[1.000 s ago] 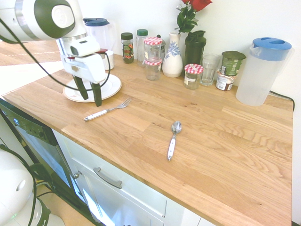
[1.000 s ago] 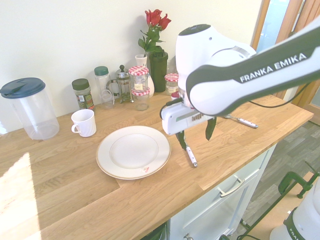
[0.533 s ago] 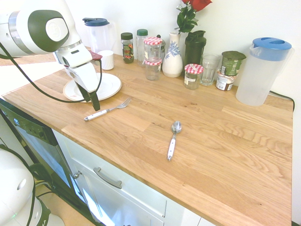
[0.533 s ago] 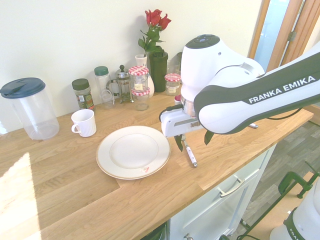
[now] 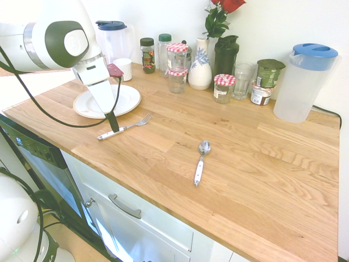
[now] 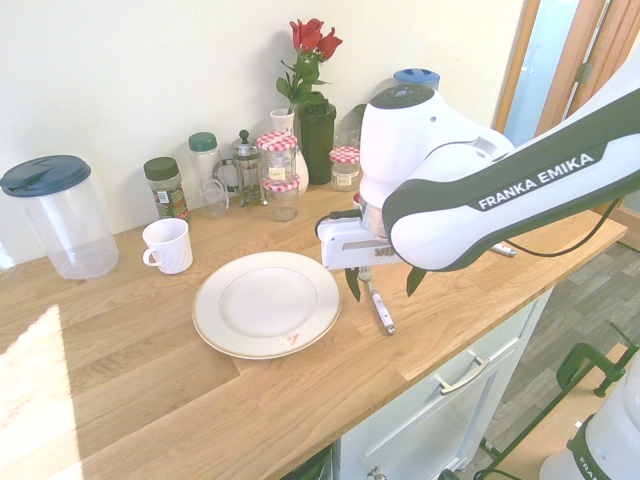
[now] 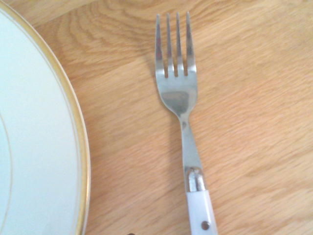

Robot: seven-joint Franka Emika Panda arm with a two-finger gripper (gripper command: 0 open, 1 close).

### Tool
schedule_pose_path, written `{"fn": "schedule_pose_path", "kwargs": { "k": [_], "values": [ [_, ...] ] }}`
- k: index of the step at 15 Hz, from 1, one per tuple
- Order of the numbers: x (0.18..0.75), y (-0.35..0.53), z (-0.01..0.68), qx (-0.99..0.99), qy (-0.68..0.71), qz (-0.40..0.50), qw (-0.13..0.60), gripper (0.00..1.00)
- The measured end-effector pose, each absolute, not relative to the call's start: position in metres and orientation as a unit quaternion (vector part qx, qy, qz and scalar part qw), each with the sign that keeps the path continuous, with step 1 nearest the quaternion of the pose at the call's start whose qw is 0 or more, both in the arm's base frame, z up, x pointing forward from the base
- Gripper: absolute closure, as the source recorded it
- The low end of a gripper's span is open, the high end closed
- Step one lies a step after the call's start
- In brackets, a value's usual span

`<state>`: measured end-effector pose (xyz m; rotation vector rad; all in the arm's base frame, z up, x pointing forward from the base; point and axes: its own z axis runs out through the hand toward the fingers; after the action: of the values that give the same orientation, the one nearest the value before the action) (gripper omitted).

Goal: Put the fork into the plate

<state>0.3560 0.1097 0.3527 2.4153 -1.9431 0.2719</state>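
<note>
Beside the plate near the bench's front edge, the gripper stands wide above the fork, probably to straddle its handle.

We look down on the worktop from opposite sides in both exterior views; the wrist view sits close above.

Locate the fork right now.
The fork lies on the wooden counter beside the plate, not on it; in the second exterior view it is just right of the plate, beneath the open fingers.
</note>
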Motion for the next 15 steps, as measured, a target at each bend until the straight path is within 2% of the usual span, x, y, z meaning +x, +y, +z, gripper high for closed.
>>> {"fn": "schedule_pose_path", "kwargs": {
  "k": [4,5,15],
  "values": [
    [0.366,0.106,0.332,0.762,-0.644,0.075,0.006,0.00],
    [0.367,0.102,0.331,0.758,-0.648,0.075,0.005,1.00],
    [0.377,0.084,0.330,0.746,-0.662,0.079,-0.005,1.00]
  ]
}}
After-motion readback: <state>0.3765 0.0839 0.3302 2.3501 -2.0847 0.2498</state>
